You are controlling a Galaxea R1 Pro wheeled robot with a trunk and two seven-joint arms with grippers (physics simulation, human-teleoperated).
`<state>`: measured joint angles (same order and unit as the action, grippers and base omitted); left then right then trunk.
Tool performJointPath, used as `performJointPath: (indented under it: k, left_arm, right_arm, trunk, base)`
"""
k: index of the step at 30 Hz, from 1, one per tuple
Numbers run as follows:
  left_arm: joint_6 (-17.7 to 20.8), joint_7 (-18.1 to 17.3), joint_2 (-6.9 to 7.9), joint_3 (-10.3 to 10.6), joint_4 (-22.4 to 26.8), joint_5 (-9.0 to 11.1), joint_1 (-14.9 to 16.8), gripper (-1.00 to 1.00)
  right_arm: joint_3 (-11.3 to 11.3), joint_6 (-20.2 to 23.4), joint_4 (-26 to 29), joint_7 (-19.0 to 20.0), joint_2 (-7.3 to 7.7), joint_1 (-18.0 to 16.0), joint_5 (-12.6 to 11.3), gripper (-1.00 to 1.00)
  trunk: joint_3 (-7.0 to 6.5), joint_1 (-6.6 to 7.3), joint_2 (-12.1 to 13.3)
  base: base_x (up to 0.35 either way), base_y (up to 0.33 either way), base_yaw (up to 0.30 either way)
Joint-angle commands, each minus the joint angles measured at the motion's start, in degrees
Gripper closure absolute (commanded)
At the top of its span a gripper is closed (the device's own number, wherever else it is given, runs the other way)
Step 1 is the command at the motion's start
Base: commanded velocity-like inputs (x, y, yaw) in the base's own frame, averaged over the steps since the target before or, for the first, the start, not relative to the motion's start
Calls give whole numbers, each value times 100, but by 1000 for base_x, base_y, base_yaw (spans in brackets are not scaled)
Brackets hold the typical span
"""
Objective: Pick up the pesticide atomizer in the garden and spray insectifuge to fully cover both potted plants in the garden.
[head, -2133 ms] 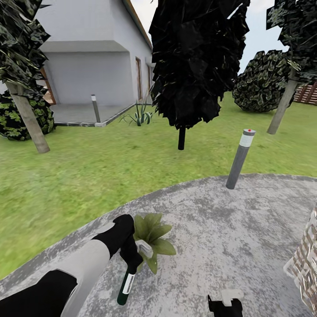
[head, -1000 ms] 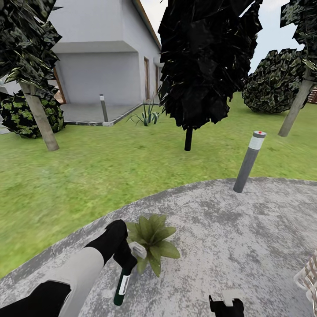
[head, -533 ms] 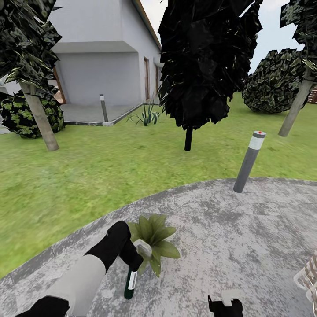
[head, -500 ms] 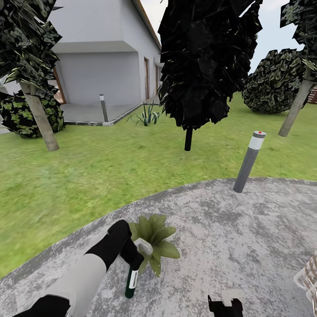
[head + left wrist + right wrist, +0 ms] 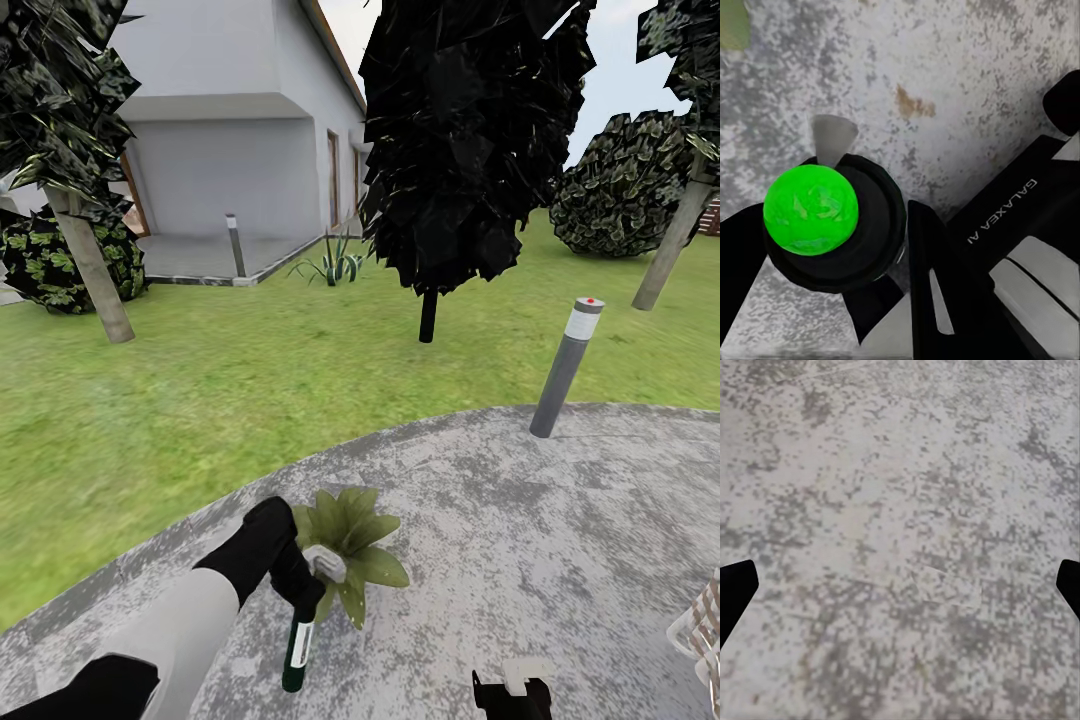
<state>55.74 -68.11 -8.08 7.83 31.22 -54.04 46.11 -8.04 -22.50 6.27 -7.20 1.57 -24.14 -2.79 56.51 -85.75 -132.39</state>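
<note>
Since a moment ago the left gripper (image 5: pixel 303 590) has barely shifted, dipping the pesticide atomizer (image 5: pixel 297 643) a touch lower, while the camera, which swung earlier, now sits steady. Its fingers are clenched on the bottle's upper end, and the dark green body with its white band hangs below them toward the paved patio (image 5: pixel 520 520); the left wrist view looks along the fingers (image 5: pixel 934 289) at a bright green cap (image 5: pixel 810 209) held between them. Picking up is done, I judge. Spraying looks under way on the one potted plant (image 5: pixel 350 540), whose leaves lie just beyond the fingers; a pale mist is visible, but coverage cannot be told. A second plant remains. The right gripper (image 5: pixel 512 690) hangs released, fingertips wide apart over bare paving. A grey bollard lamp (image 5: pixel 566 366) stands well clear; nothing blocks the plant.
</note>
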Motion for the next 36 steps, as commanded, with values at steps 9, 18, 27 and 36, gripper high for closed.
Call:
performJointPath:
  k: [9,18,27,36]
  left_arm:
    - [76,-162,-48,410,53,-53,79,100]
    - [77,-167,-20,796,8,-60,-24,100]
    - [85,-132,4,802,6,-70,-161,100]
    - [86,-174,-50,806,10,-7,-164,100]
  right_arm:
    - [-49,-14,-3,-27,10,-3,-29,-100]
    - [-49,-15,-3,-27,10,-3,-29,-100]
    - [-49,-10,-3,-27,10,-3,-29,-100]
    - [-49,-11,-3,-27,10,-3,-29,-100]
  trunk:
    - [5,1,-2]
    - [5,1,-2]
    - [5,1,-2]
    - [5,1,-2]
  base:
    - [68,0,0]
    - [63,0,0]
    - [87,0,0]
    - [191,0,0]
